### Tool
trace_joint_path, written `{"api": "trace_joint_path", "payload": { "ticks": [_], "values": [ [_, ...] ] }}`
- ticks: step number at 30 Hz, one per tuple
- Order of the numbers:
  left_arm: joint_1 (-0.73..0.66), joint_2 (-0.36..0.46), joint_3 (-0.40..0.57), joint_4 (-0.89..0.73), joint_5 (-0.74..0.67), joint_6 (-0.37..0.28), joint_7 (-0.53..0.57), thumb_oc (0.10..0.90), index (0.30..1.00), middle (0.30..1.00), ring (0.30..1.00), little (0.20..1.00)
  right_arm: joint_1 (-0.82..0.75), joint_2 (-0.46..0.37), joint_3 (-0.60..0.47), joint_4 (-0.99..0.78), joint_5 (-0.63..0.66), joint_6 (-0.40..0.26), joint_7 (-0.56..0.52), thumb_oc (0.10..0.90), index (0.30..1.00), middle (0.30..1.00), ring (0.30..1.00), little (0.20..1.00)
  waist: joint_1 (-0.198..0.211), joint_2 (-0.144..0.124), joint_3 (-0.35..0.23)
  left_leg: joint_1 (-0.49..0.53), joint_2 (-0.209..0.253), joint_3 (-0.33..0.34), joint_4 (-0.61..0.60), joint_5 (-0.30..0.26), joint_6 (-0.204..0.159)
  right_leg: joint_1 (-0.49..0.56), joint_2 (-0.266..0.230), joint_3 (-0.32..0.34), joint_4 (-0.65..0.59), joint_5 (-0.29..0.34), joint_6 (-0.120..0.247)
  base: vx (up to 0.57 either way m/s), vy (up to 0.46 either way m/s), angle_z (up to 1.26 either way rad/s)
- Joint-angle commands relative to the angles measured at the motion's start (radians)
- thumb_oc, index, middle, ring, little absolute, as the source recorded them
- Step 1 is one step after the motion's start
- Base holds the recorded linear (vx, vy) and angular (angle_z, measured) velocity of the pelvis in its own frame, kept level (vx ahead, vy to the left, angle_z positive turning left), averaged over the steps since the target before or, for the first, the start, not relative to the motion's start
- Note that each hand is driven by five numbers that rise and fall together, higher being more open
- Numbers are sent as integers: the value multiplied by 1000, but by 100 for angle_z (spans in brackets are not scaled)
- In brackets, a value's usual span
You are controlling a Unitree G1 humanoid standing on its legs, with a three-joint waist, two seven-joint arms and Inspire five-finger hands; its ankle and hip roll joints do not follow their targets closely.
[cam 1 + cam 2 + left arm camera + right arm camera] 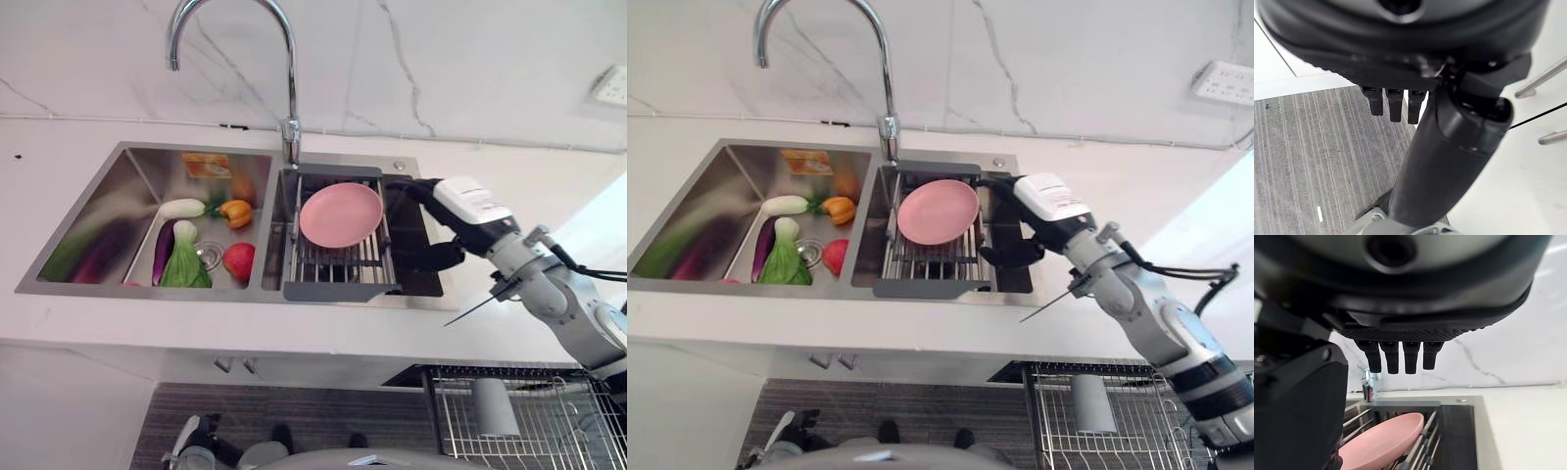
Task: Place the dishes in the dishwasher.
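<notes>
Right hand poised just right of the plate

The right hand [431,220], fingers straight and holding nothing, hangs over the sink's right basin at centre right of the frame; the pink plate [340,214] lies just to its left, tilted on the rack [338,262], not yet touched. The left hand [1396,100] hangs low over the floor, fingers relaxed, far off. The dishwasher basket [529,421] sits lower right, so the right hand should likely take it.

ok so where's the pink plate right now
The round pink plate lies on the metal drying rack over the right basin of the steel sink, just right of the faucet base, with the right hand beside it.
</notes>
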Motion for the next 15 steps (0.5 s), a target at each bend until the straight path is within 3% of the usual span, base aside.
{"api": "trace_joint_path", "payload": {
  "ticks": [1,6,15],
  "values": [
    [-22,4,-66,37,10,-21,16,800,900,900,900,900,-142,-77,-50,5,-43,-21,-44,800,900,900,900,900,26,38,-70,31,197,-70,-28,21,-169,-4,-182,-40,39,-8,183,-6,13,12],
    [-15,2,-72,48,13,-18,18,800,900,900,900,900,-245,-131,45,50,-179,-9,-47,800,900,900,900,900,44,30,-70,24,193,-82,-28,20,-172,1,-189,-53,36,-5,185,-10,18,12],
    [-5,-10,-56,71,7,-6,28,800,900,900,900,900,-314,-117,121,122,-337,13,-78,800,900,900,900,900,57,28,-69,16,189,-92,-28,19,-171,6,-192,-66,32,-3,186,-2,6,5]
  ]
}}
